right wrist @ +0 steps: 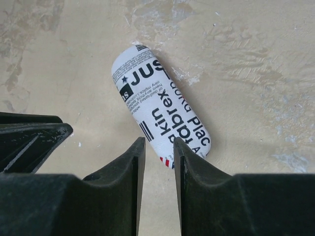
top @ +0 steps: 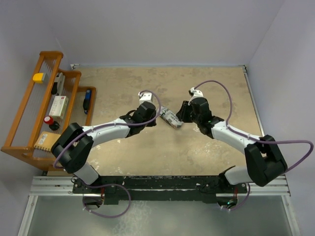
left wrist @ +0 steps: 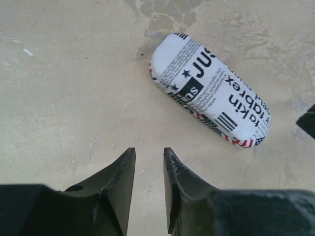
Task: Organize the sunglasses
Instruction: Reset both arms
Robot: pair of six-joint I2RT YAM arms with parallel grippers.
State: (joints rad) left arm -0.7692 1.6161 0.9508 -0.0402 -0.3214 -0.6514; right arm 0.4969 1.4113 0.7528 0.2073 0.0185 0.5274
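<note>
An oval closed glasses case (top: pixel 171 118) printed with black newspaper lettering and a red-striped edge lies on the beige table (top: pixel 206 88). It shows in the left wrist view (left wrist: pixel 211 91) and the right wrist view (right wrist: pixel 157 110). My left gripper (top: pixel 156 119) sits just left of the case, its jaws a little apart and empty (left wrist: pixel 148 152). My right gripper (top: pixel 181 118) sits just right of it, its jaws a little apart and empty (right wrist: pixel 159 142), with the case's near end just beyond its tips. The sunglasses are out of view.
A wooden tiered rack (top: pixel 29 113) stands at the table's left edge. It holds a yellow block (top: pixel 38 77), a white box (top: pixel 58 106), a red-capped bottle (top: pixel 48 120) and a thick blue-and-black object (top: pixel 87 100). Walls close the back and right sides.
</note>
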